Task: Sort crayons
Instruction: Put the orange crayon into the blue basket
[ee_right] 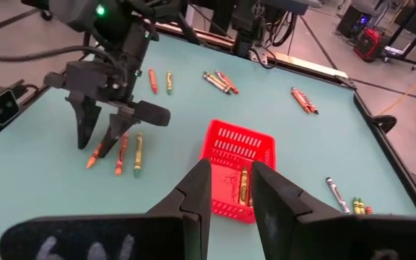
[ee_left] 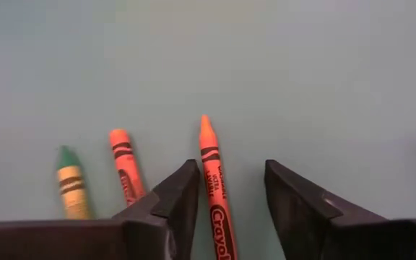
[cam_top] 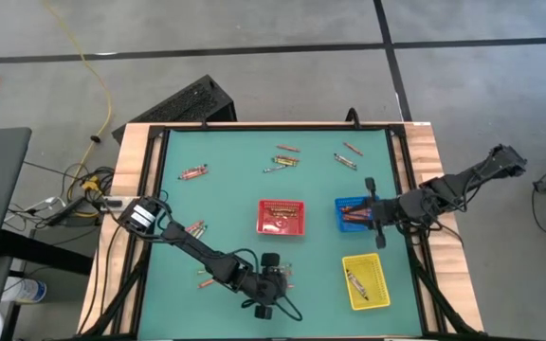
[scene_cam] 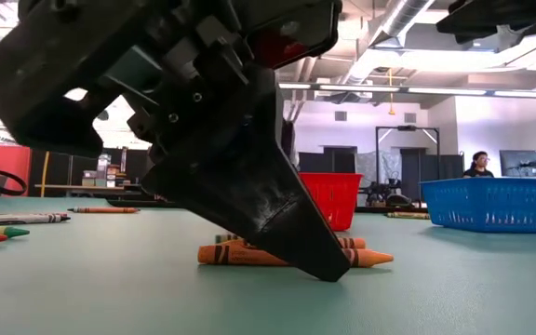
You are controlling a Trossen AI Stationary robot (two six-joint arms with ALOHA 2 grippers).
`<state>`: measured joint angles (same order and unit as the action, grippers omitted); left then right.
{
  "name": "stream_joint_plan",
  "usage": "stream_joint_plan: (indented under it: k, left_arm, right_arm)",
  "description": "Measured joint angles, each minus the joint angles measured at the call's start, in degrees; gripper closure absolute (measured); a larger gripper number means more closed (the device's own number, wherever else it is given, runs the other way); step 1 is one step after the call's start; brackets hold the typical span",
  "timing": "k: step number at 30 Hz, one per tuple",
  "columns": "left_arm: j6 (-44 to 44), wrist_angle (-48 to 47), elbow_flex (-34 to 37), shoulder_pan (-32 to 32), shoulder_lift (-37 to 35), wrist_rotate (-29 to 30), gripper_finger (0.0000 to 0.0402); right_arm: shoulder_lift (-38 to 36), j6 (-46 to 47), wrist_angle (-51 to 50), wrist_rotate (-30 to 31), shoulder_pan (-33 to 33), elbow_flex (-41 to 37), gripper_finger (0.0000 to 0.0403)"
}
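My left gripper [ee_left: 230, 209] is open near the table's front edge, fingers pointing down with their tips at the table. It straddles an orange crayon [ee_left: 214, 189] that lies flat. The gripper also shows in the high view [cam_top: 271, 277] and the right wrist view [ee_right: 96, 133]. An orange-red crayon [ee_left: 125, 170] and a green one [ee_left: 69, 184] lie flat beside it. My right gripper [ee_right: 231, 189] is open and empty, above the blue tray [cam_top: 349, 204]. My left gripper has one finger [ee_left: 183, 198] on each long side of the orange crayon, coming from above. The crayon lies flat on the table, close against one finger. I cannot tell whether it touches.
A red tray [cam_top: 282, 203] holding crayons stands mid-table, and a yellow tray [cam_top: 373, 270] with crayons stands at the front right. Loose crayons lie at the far left [cam_top: 192, 173], far middle [cam_top: 282, 161], far right [cam_top: 346, 156] and left [cam_top: 195, 228].
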<state>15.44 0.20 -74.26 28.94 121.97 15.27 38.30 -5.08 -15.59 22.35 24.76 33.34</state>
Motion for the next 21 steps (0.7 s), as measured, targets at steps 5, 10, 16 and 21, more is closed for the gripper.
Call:
stream_joint_plan:
  k: [5, 10, 16, 21]
  left_arm:
    - [-1.06, -2.89, 0.0, -0.49, -0.06, 0.11, 0.0332]
    - [-2.34, -3.15, -0.02, -1.48, -0.15, -0.07, 0.0391]
    - [-12.53, 0.38, 0.18, -2.5, -2.18, -1.01, 0.039]
    - [-24.28, 4.06, 0.2, -4.87, -8.51, -0.91, 0.0391]
  right_arm:
    - [0.0, -0.13, 0.04, 0.0, -1.54, 0.0, 0.0306]
    - [0.0, 0.49, 0.63, 0.01, -3.02, 0.0, 0.0306]
    - [-0.01, 1.76, 2.07, 0.0, -3.49, 0.0, 0.0306]
    - [-0.02, 5.92, 1.85, -0.02, -3.39, 0.0, 0.0306]
